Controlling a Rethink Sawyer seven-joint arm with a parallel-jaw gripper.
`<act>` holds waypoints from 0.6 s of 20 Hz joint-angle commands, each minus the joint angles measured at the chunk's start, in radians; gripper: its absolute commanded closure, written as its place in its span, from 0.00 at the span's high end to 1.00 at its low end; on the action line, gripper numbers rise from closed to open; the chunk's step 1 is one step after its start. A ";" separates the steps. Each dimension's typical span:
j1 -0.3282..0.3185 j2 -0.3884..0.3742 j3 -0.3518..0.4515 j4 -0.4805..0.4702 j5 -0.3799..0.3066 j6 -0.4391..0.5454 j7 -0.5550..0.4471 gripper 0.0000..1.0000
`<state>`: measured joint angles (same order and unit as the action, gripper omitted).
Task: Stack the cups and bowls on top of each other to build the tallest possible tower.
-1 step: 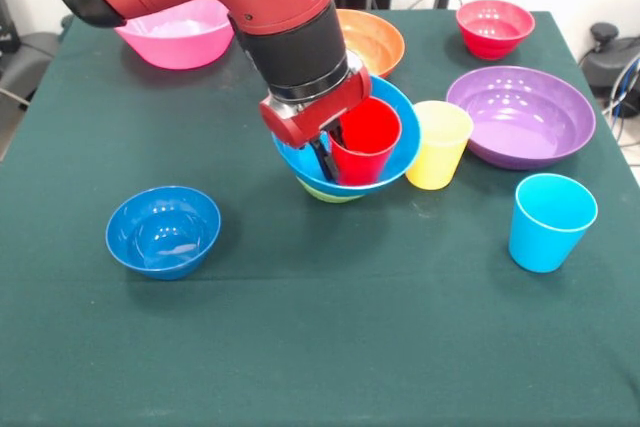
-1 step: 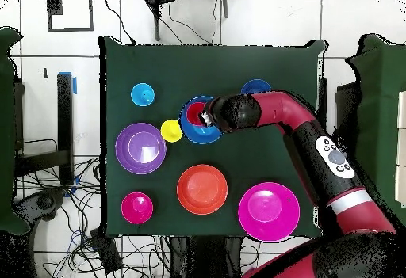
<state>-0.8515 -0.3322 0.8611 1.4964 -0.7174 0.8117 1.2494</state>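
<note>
My pincer (image 1: 330, 152) at red cup (image 1: 368, 137) rim, cup upright in large blue bowl (image 1: 400, 152); grip state unclear.

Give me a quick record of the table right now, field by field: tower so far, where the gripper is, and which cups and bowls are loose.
tower: red cup in large blue bowl, on green bowl
gripper: gripper at the red cup's rim; grip state unclear
loose cups: yellow cup, sky-blue cup
loose bowls: small blue bowl, pink bowl, orange bowl, small red bowl, purple bowl
</note>
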 commanded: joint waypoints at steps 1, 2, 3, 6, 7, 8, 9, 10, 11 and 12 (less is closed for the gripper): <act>0.035 -0.027 -0.086 -0.039 -0.089 0.065 -0.189 0.00; 0.036 -0.029 -0.088 -0.038 -0.089 0.067 -0.188 0.00; 0.037 -0.025 -0.091 -0.041 -0.091 0.064 -0.189 0.00; 0.040 -0.030 -0.099 -0.041 -0.093 0.065 -0.186 0.00; 0.041 -0.033 -0.102 -0.040 -0.094 0.066 -0.185 0.00; 0.042 -0.035 -0.105 -0.039 -0.095 0.067 -0.184 0.00; 0.041 -0.038 -0.106 -0.036 -0.095 0.068 -0.184 0.00; 0.039 -0.043 -0.106 -0.031 -0.094 0.069 -0.185 0.00; 0.038 -0.049 -0.106 -0.027 -0.091 0.071 -0.185 0.00; 0.038 -0.055 -0.107 -0.022 -0.089 0.072 -0.183 0.00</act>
<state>-0.8512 -0.3756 0.8231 1.4967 -0.7237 0.8118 1.2494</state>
